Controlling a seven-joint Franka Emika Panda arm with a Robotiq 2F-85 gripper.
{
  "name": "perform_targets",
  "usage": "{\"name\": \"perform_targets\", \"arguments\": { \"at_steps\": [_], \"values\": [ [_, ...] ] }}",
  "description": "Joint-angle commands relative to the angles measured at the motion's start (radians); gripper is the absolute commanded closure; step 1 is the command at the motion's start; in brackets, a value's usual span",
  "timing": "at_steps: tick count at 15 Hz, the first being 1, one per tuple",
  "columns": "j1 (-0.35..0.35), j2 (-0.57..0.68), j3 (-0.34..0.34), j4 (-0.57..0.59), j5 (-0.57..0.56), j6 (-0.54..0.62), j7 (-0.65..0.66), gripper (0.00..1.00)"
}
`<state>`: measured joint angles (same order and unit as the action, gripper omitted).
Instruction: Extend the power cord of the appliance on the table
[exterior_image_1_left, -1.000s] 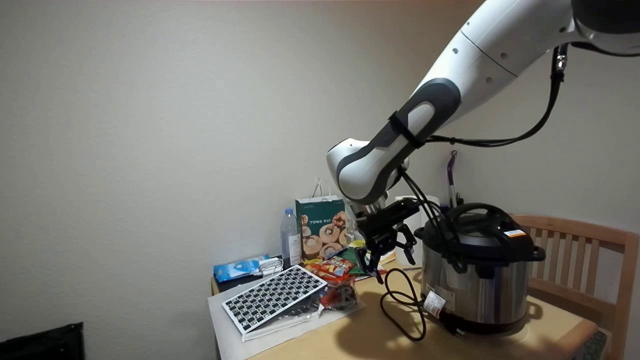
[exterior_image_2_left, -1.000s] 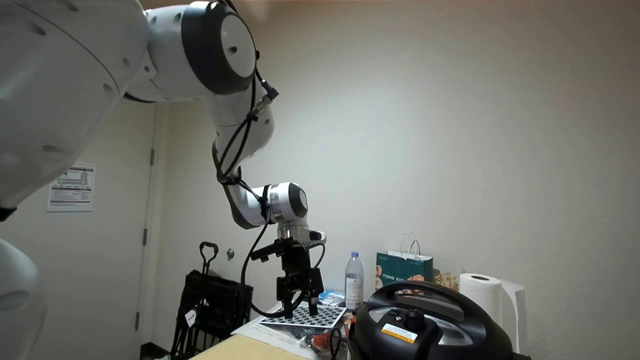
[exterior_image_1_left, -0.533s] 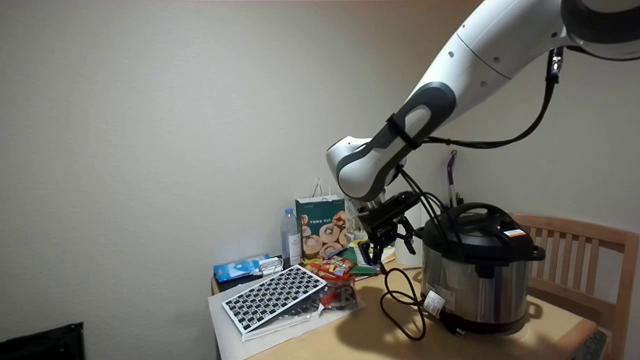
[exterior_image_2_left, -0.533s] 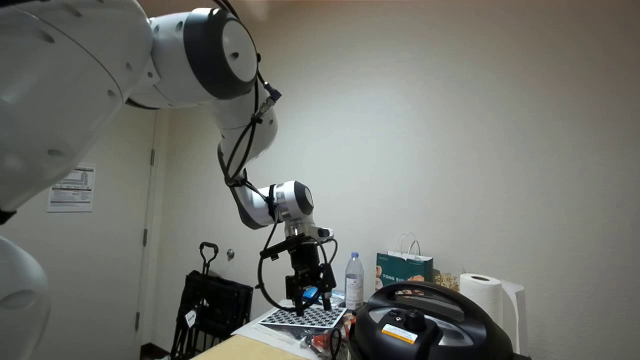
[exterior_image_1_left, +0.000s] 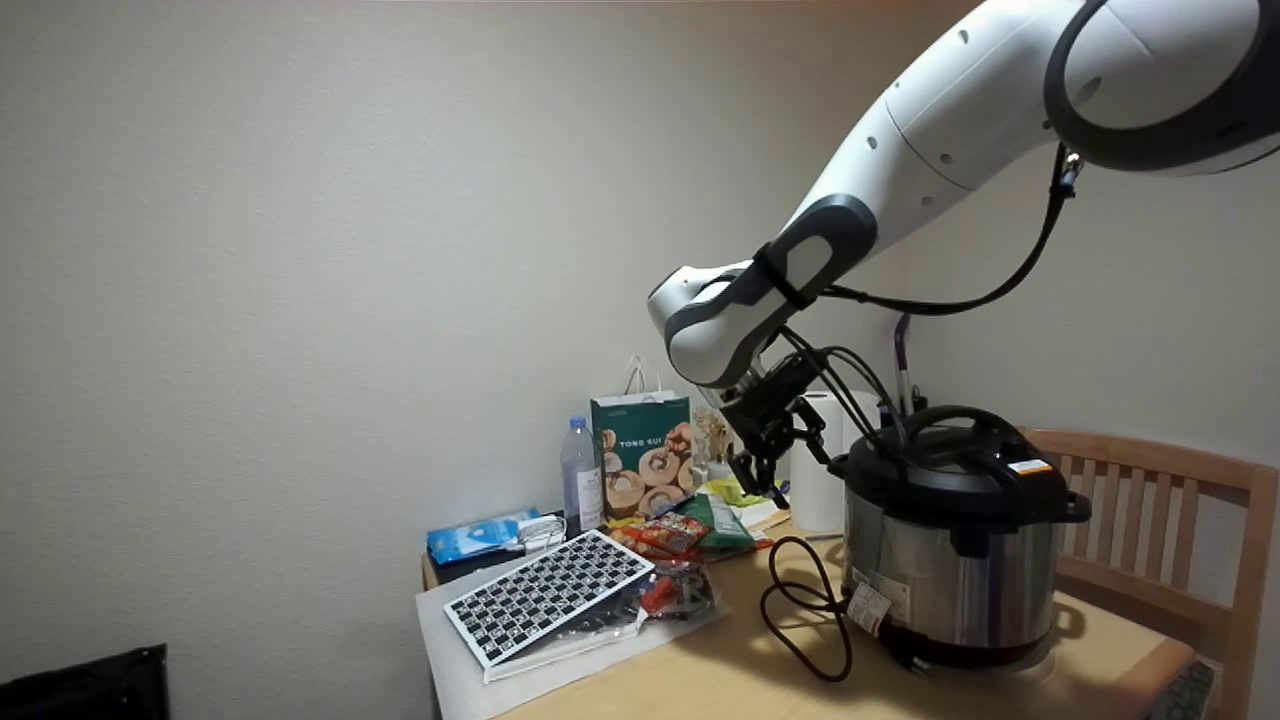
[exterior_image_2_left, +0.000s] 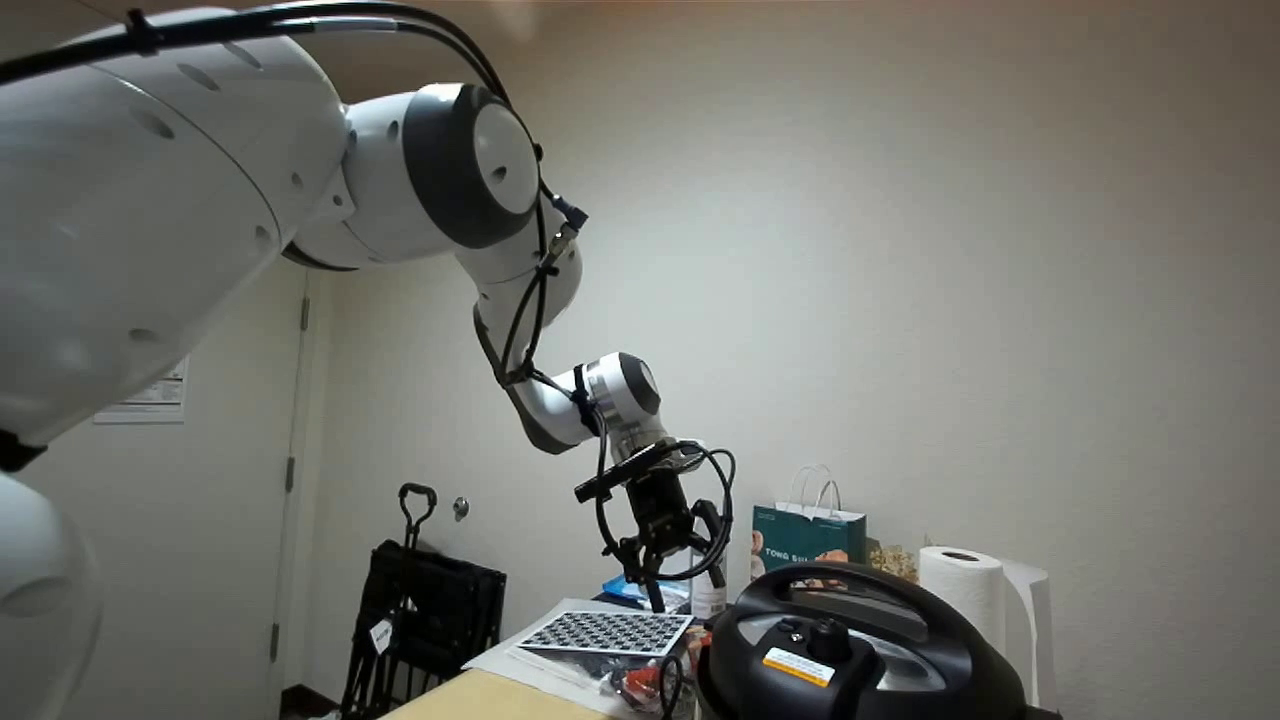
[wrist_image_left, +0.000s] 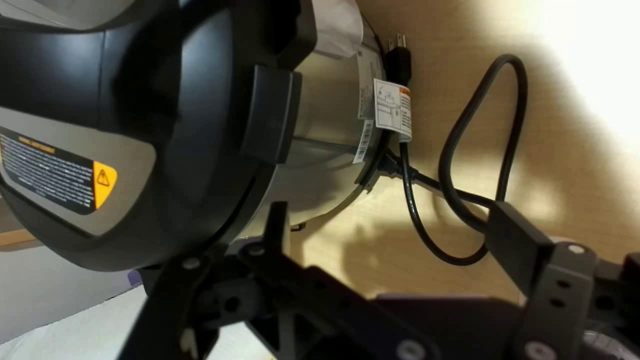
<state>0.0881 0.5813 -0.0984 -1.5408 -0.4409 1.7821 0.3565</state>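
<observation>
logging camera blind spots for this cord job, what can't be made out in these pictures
Power cord: part of its loop, hidden behind the gripper in the wrist view.
Cord tag: small print, too small to read in the wrist view.
Electric pressure cooker: lower body, cut off by the bottom edge in an exterior view.
Plastic bottle: cap, hidden behind the gripper in an exterior view.

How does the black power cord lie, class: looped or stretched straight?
Looped: in the wrist view, the black power cord crosses itself, its black plug beside the silver-and-black cooker.
</observation>
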Motion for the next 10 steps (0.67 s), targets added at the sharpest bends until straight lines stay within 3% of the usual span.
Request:
{"name": "perform_targets", "arguments": {
  "at_steps": [1,6,10],
  "values": [
    [0.006,0.011,-0.005,0.011,-0.001,-0.006,-0.013,0.0],
    [0.0,0.129,0.017,0.128,0.006,-0.047,-0.17,0.0],
    [0.004,0.208,0.01,0.225,0.014,-0.067,-0.212,0.0]
  ]
}}
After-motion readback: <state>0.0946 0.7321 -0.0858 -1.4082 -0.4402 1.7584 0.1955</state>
